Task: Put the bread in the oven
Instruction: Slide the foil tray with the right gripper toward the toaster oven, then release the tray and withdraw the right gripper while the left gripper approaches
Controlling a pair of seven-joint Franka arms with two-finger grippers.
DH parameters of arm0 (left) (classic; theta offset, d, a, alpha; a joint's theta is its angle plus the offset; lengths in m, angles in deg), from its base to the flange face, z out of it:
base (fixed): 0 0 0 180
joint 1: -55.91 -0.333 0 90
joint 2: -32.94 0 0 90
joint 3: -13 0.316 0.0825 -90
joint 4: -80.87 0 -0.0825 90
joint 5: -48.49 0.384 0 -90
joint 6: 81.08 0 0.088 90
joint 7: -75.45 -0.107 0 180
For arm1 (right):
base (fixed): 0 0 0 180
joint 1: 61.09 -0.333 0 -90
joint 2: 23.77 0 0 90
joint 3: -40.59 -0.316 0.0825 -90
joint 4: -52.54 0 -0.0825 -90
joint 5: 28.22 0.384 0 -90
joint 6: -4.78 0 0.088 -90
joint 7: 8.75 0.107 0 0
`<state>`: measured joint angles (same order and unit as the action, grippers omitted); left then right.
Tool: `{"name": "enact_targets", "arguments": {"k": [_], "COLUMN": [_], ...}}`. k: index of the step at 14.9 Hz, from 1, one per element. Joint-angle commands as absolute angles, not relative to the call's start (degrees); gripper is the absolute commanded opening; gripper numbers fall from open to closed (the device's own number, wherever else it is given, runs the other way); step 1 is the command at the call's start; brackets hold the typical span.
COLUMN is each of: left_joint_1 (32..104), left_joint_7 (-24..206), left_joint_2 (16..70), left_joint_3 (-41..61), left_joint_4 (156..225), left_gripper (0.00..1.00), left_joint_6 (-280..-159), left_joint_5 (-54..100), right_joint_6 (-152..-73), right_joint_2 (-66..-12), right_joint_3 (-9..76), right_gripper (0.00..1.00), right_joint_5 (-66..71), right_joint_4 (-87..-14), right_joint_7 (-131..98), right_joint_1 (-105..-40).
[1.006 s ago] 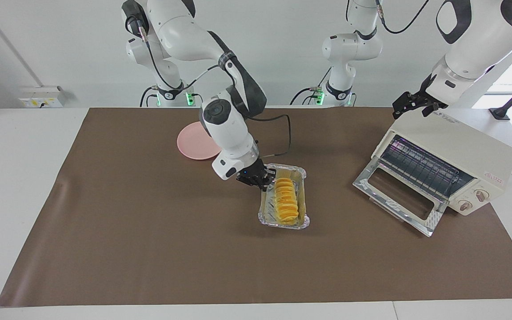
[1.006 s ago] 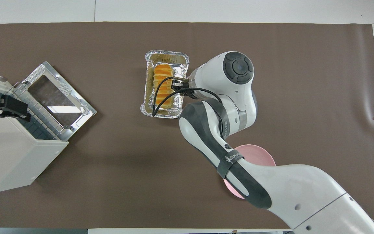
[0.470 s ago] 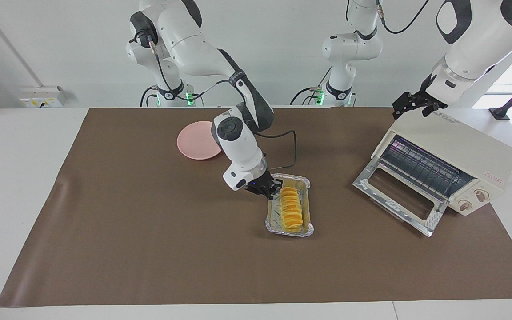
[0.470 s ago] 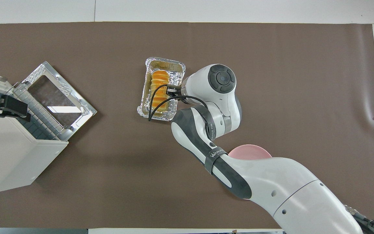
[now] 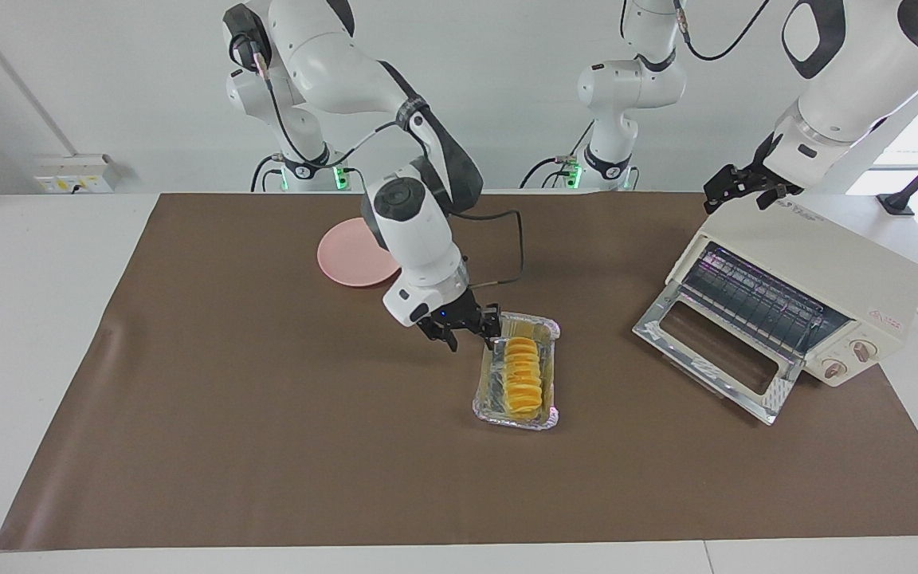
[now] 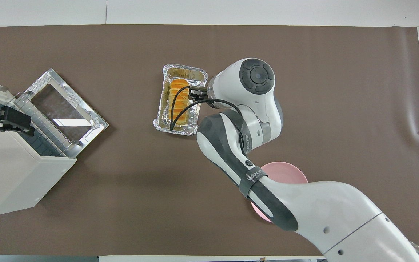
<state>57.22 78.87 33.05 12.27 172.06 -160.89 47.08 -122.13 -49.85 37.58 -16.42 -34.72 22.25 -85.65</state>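
Risk: right end effector point(image 5: 468, 333), fingers spread and empty at the foil tray point(image 5: 487, 399) rim, may snag the foil and drag it | Bread point(image 5: 524, 377): ridged yellow-orange loaf in the tray, well apart from the open oven point(image 5: 817, 271) | Left end effector point(image 5: 734, 187): spread wide over the oven top, waiting

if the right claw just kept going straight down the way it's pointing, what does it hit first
Probably the rim of the foil tray at its end nearer the robots. The right claw, open, points down over that edge, with the bread just past it. Depth is unclear, so one finger might land on the brown mat beside the tray.
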Motion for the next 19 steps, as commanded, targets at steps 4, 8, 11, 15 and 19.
{"name": "enact_targets", "arguments": {"k": [4,8,11,15,19], "left_joint_1": [57.8,60.6,65.8,72.9,81.8], "left_joint_7": [78.6,79.5,84.0,86.4,93.2], "left_joint_2": [31.5,31.0,32.1,36.7,47.0], "left_joint_3": [11.6,11.5,11.2,11.1,11.3], "left_joint_4": [173.6,173.7,174.4,175.8,174.0], "left_gripper": [1.00,1.00,1.00,1.00,1.00], "left_joint_6": [-162.2,-166.3,-172.5,-182.6,-195.1], "left_joint_5": [47.9,47.7,47.4,46.5,46.8], "right_joint_6": [-103.9,-92.6,-88.6,-84.5,-84.6], "right_joint_2": [-37.0,-30.9,-25.0,-22.7,-22.8], "right_joint_3": [36.9,36.9,37.0,37.0,36.9], "right_gripper": [1.00,1.00,1.00,1.00,1.00], "right_joint_5": [-23.1,-24.6,-26.9,-29.2,-29.0], "right_joint_4": [-37.8,-38.2,-41.5,-41.8,-41.9], "right_joint_7": [2.6,-6.4,-8.0,-7.6,-8.0], "right_joint_1": [-73.9,-66.2,-64.6,-63.4,-59.8]}}
